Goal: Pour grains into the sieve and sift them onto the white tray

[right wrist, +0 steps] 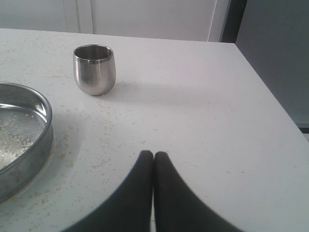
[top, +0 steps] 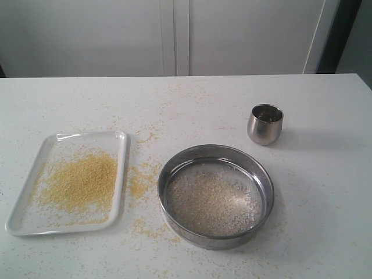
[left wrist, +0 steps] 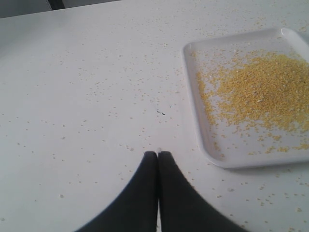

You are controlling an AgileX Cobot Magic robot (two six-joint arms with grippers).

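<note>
Left fingers [left wrist: 154, 159]: pressed together, holding nothing; they hang over the bare surface [top: 325, 192], with a corner of the tray near them
White tray [top: 64, 142]: on the left of the surface; its long axis runs from the near edge toward the far edge in the exterior view, a little slanted
Grains [top: 81, 180]: a golden-yellow heap lies on the tray, around its middle; a looser scatter [top: 139, 185] has landed on the surface between tray and sieve
Sieve [top: 215, 239]: flat on the surface just right of the tray, not touching it; round, so no axis to favour; paler coarse bits [top: 212, 203] lie on its mesh
Cup [top: 265, 124]: upright, beyond the sieve and to its right, apart from it
Right fingers [right wrist: 150, 159]: closed on each other, empty; the sieve rim is close by, the cup farther ahead
Deciding relation: the sieve seems nearer the right arm and the tray nearer the left; any further sifting likely needs the sieve carried leftward over the tray
Progress: the sifting looks largely done
</note>
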